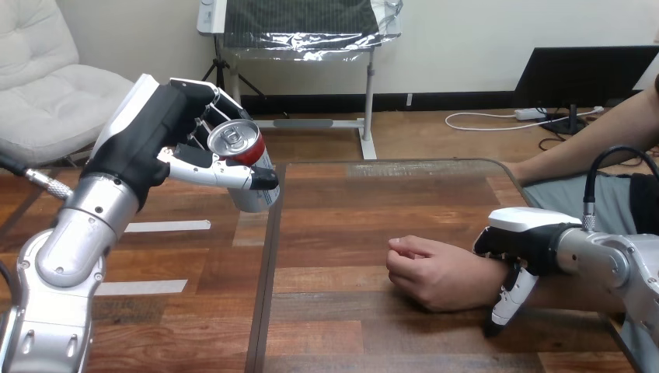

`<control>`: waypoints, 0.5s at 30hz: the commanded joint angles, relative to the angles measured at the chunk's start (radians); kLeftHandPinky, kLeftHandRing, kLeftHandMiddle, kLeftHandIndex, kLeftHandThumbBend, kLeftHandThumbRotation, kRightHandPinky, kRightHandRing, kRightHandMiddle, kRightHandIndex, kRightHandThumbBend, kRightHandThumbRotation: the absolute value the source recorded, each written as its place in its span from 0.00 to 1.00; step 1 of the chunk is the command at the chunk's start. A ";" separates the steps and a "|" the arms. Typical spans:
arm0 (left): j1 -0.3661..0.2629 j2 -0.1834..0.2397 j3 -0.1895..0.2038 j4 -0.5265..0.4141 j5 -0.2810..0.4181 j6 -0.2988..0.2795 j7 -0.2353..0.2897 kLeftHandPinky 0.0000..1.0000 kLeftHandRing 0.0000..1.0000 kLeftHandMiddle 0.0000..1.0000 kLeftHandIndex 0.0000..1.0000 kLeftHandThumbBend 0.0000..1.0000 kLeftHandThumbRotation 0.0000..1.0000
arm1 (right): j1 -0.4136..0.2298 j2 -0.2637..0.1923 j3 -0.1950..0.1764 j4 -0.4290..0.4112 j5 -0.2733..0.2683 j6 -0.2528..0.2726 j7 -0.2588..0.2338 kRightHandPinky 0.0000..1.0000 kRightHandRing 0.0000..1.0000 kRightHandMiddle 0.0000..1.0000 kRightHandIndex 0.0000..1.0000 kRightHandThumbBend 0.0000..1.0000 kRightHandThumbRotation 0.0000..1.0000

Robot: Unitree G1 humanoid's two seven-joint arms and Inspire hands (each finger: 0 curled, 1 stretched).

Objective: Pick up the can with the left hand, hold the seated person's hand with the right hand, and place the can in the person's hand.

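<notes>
Wooden table (350,202) fills the lower frame, its near edge and right side cut off. We take the person's hand (427,268) as reference: it rests on the tabletop, loosely closed, knuckles pointing left.

Hidden or unclear:
- The right hand (528,229) hides its fingers behind the wrist (475,273), and its white shell covers the top of the wrist.
- The can (247,151) is partly masked, with the thumb across its near side and fingers behind it.
- The left arm (78,233) is cut off at the bottom corner, and the right arm (614,260) runs out at the side edge.

Pose:
- The right hand sits just right of the person's hand, draped over the wrist. Its thumb bends down the near side, tip at the tabletop. As far as we can see, it is not yet closed round the wrist.
- The left hand (148,144) is raised well left of and above the person's hand, beyond the table's edge. Its fingers and thumb are wrapped round the can.
- The can is tilted, silver lid facing us, clear of the tabletop.
</notes>
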 commanded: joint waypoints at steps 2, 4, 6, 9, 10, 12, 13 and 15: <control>-0.080 0.022 0.034 -0.034 -0.011 -0.027 0.016 0.26 0.32 0.37 0.39 0.81 0.00 | 0.049 -0.012 0.026 0.049 -0.016 0.055 0.048 0.56 0.70 0.76 0.79 1.00 0.20; -0.080 0.024 0.034 -0.035 -0.009 -0.025 0.015 0.26 0.32 0.37 0.39 0.81 0.00 | 0.048 -0.008 0.020 0.053 -0.009 0.071 0.052 0.57 0.72 0.78 0.81 1.00 0.19; -0.080 0.025 0.033 -0.036 -0.007 -0.022 0.015 0.26 0.32 0.37 0.39 0.81 0.00 | 0.046 -0.007 0.019 0.055 -0.007 0.080 0.054 0.58 0.74 0.80 0.83 1.00 0.18; -0.080 0.026 0.032 -0.037 -0.005 -0.021 0.015 0.26 0.32 0.37 0.39 0.82 0.00 | 0.044 -0.010 0.023 0.056 -0.009 0.085 0.051 0.62 0.78 0.84 0.87 1.00 0.17; -0.080 0.026 0.032 -0.038 -0.004 -0.021 0.015 0.26 0.32 0.37 0.39 0.82 0.00 | 0.043 -0.010 0.024 0.057 -0.010 0.085 0.049 0.63 0.80 0.85 0.87 1.00 0.17; -0.079 0.027 0.031 -0.038 -0.003 -0.020 0.015 0.26 0.32 0.37 0.39 0.82 0.00 | 0.040 -0.011 0.025 0.062 -0.011 0.084 0.045 0.65 0.82 0.87 0.88 1.00 0.16; -0.079 0.027 0.031 -0.039 -0.003 -0.020 0.015 0.26 0.32 0.37 0.39 0.82 0.00 | 0.039 -0.012 0.024 0.064 -0.010 0.083 0.043 0.66 0.84 0.88 0.89 1.00 0.16; -0.079 0.027 0.031 -0.039 -0.004 -0.019 0.014 0.26 0.32 0.37 0.39 0.82 0.00 | 0.037 -0.013 0.021 0.067 -0.006 0.081 0.043 0.68 0.86 0.90 0.89 1.00 0.16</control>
